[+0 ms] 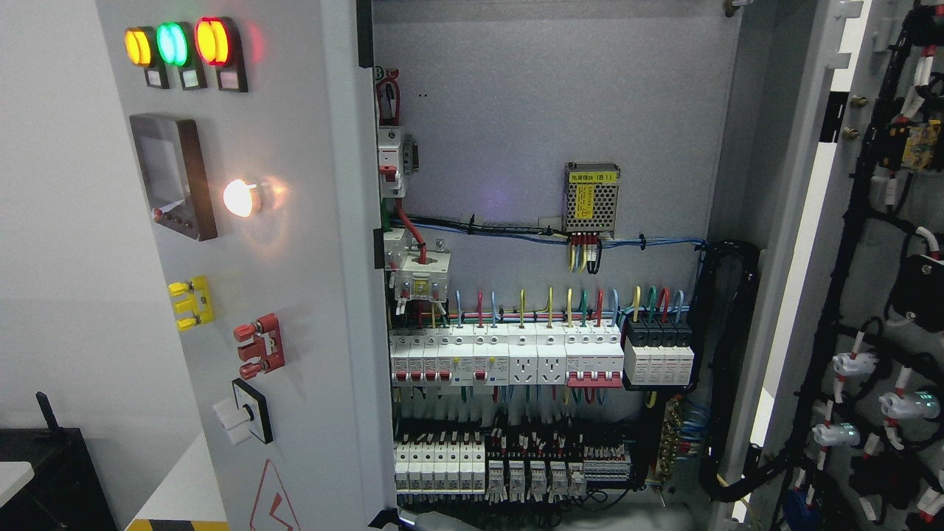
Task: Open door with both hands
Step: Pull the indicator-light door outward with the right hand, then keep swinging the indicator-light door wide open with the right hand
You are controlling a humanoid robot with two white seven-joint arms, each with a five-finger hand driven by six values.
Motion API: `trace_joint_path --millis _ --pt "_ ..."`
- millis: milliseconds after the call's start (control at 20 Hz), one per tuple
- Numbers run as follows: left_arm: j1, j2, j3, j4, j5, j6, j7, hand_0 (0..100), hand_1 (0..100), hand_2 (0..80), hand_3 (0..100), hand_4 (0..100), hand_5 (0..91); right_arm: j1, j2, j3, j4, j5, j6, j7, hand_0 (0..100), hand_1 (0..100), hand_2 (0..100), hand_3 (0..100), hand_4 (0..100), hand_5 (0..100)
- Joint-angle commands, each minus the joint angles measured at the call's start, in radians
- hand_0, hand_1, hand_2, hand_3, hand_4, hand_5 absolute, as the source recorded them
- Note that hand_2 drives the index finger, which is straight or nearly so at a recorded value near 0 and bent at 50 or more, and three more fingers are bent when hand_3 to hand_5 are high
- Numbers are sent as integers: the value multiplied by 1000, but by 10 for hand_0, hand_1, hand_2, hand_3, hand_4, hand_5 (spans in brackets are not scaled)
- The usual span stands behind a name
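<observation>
here, the grey cabinet [560,110] stands with both doors swung wide, left door [295,295] bearing three lit lamps [177,46], right door [877,295] showing black wiring, breaker rows [509,358] inside; one robot hand is partly visible.

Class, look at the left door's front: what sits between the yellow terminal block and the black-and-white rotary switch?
In the head view, a red terminal block sits between the yellow terminal block and the rotary switch on the left door.
</observation>
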Motion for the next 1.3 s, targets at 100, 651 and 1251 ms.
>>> trace_joint_path --millis 100,651,1251 --pt "0 1 0 15 0 -1 0 0 0 0 0 0 0 12 -8 60 -53 -1 1 -7 382 0 0 0 0 0" --pt "0 -1 0 15 0 -1 0 0 0 0 0 0 0 17 0 96 -76 3 -4 -40 382 0 0 0 0 0" --pt "0 1 0 15 0 -1 0 0 0 0 0 0 0 15 6 127 -81 8 -4 -76 382 0 0 0 0 0"
